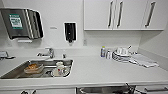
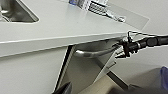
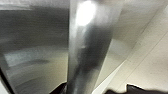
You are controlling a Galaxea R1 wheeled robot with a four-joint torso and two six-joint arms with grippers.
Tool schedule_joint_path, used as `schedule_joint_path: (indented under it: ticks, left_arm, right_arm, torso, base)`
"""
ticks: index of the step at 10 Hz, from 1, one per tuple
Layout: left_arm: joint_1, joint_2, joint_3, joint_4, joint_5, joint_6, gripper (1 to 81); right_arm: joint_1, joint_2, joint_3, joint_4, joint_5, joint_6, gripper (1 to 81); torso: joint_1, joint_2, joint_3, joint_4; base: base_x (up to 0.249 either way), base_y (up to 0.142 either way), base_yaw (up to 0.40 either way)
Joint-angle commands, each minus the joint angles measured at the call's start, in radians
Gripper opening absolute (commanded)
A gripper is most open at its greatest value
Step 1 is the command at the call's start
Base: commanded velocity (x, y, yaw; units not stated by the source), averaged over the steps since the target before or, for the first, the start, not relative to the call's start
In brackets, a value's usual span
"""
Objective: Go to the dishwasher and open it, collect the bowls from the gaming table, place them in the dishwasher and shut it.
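Note:
The dishwasher sits under the white counter, its steel front leaning out a little with a dark gap down one side. Its bar handle runs across the top of the door. My right gripper is at one end of that bar, open around it. In the right wrist view the handle passes between two dark fingers. From the head view, the door's top edge and my right gripper show just below the counter's front. A dark part of my left gripper hangs low beside the door. The bowls and the gaming table are out of view.
A steel sink at the left holds a pale orange dish and white cups. Behind it is a faucet. Stacked plates, a small bottle and a cloth lie at the counter's right. Wall cabinets hang above.

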Motion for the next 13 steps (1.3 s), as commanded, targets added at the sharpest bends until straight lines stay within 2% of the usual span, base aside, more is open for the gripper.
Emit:
schedule_joint_path:
  ticks: [1, 8, 9, 10, 11, 13]
  left_arm:
    - [-0.09, -0.031, 0.024, 0.0, 0.001, -0.001, 81.1]
    - [-0.09, -0.028, 0.026, 0.0, 0.001, -0.001, 81.1]
    - [-0.088, -0.025, 0.026, 0.0, 0.001, 0.0, 81.1]
    - [-0.088, -0.025, 0.026, 0.0, 0.006, 0.0, 81.1]
    - [-0.088, -0.025, 0.026, 0.0, 0.006, 0.0, 81.1]
    - [-0.088, -0.023, 0.026, 0.002, 0.006, 0.0, 81.1]
  right_arm:
    - [0.036, -0.058, 0.001, -0.023, -0.256, 0.0, 81.1]
    - [0.021, -0.058, 0.011, -0.053, -0.253, 0.028, 81.1]
    - [0.01, -0.058, 0.007, -0.049, -0.244, 0.043, 81.1]
    - [-0.003, -0.058, 0.007, -0.053, -0.239, 0.092, 81.1]
    - [-0.016, -0.055, 0.004, -0.053, -0.235, 0.113, 81.1]
    - [-0.054, -0.06, -0.008, -0.046, -0.155, 0.17, 81.1]
  torso:
    - [0.0, 0.0, 0.0, 0.0]
    - [0.0, 0.0, 0.0, 0.0]
    - [0.0, 0.0, 0.0, 0.0]
    - [0.0, 0.0, 0.0, 0.0]
    - [0.0, 0.0, 0.0, 0.0]
    - [0.0, 0.0, 0.0, 0.0]
  base:
    - [0.0, 0.0, 0.0]
    - [-0.066, 0.0, 0.0]
    - [-0.066, 0.0, 0.0]
    - [-0.066, 0.0, 0.0]
    - [-0.066, 0.0, 0.0]
    - [-0.066, 0.0, 0.0]
